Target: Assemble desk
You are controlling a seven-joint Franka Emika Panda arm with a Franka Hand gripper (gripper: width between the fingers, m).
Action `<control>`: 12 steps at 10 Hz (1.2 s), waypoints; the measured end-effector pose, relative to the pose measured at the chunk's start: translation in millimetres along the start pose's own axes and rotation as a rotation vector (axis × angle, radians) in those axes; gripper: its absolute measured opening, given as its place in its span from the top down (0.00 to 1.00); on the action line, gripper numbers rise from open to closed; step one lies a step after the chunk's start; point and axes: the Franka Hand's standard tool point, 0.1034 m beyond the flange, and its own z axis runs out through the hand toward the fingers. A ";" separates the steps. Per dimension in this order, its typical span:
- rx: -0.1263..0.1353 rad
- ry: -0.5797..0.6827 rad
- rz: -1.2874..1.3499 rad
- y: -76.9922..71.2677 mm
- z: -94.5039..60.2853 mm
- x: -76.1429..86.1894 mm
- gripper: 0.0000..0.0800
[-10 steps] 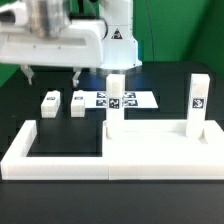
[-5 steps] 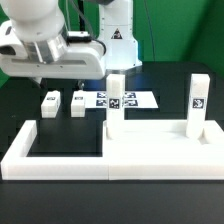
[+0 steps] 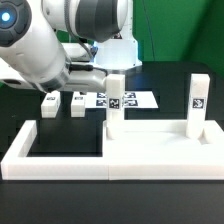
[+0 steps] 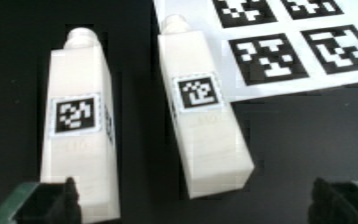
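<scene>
arm (image 3: 40, 50) swung over | tool (image 4: 197, 200) spread (2 loose legs (image 4: 82, 120) beneath)

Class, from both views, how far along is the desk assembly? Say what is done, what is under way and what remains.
Done: one upright leg and a second upright leg stand on the tabletop. Under way: the open, empty gripper hangs over one loose leg and the other loose leg beside the marker board. Left: both lying legs must be picked up and fitted.
</scene>
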 end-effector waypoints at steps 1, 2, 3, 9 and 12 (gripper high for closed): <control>-0.001 0.006 0.000 0.3 -0.8 0.8 0.19; -0.001 0.005 0.000 0.4 -0.3 0.9 0.19; -0.001 0.005 0.001 0.5 0.2 1.2 0.19; -0.007 0.006 0.008 1.4 24.2 0.6 0.19; -0.002 0.016 0.011 6.3 26.5 1.4 0.19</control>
